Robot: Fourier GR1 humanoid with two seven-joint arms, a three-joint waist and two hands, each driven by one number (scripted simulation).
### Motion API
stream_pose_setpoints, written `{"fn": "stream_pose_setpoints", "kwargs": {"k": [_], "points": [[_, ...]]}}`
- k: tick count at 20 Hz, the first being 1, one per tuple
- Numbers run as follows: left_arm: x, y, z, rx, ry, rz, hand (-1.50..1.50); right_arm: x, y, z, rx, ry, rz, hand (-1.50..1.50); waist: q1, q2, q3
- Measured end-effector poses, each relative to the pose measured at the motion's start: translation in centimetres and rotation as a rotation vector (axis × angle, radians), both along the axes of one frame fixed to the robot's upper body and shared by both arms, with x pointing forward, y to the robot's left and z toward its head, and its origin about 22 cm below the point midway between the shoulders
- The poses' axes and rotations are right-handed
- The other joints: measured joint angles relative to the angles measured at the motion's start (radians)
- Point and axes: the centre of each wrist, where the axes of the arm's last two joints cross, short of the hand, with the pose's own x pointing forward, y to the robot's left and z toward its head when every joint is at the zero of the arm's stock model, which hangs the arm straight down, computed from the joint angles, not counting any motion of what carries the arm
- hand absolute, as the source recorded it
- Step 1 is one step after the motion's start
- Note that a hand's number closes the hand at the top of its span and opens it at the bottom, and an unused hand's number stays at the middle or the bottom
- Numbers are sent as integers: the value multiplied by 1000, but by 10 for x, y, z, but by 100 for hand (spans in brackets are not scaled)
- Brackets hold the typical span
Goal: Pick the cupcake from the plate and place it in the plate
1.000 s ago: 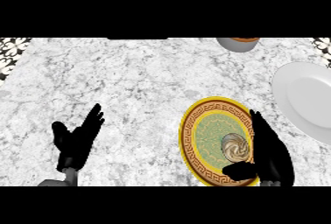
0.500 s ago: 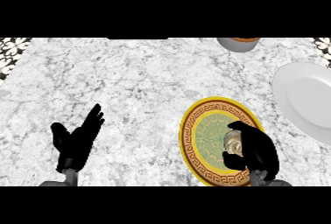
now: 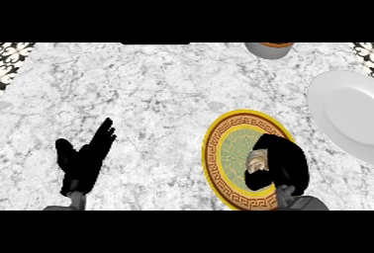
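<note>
A gold-rimmed patterned plate [image 3: 226,148] lies at the lower right of the marble counter. On it sits the cupcake [image 3: 257,162], mostly hidden, with only its pale swirled top showing. My right hand [image 3: 283,160] is curled round the cupcake, fingers bent over its far side and thumb at its near side. A plain white plate [image 3: 343,116] lies at the right edge, partly cut off. My left hand [image 3: 84,158] rests open at the lower left, fingers up, touching nothing.
A grey cup or pot [image 3: 269,48] with a brown rim stands at the back edge, right of centre. Dark patterned tiles [image 3: 13,52] show past the counter's back corners.
My right hand went from straight fingers beside the cupcake to fingers curled over and round it. The left hand has stayed still.
</note>
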Motion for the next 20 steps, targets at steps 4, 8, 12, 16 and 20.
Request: {"fn": "stream_pose_setpoints", "kwargs": {"k": [4,8,12,16,20], "points": [[3,-4,2,-3,-6,-17,0,37,37,2,-21,-29,-72,150,17,3,-2],[6,-9,2,-1,-5,-28,0,64,66,19,-28,-186,-109,150,29,7,1],[5,-8,2,-3,-5,-21,0,81,80,38,-69,-414,-123,150,26,7,1],[5,-3,2,-3,5,-11,0,90,81,53,-80,-581,-174,150,15,4,2],[4,1,0,1,2,-1,0,94,70,68,-48,-704,-260,150,4,2,3]]}}
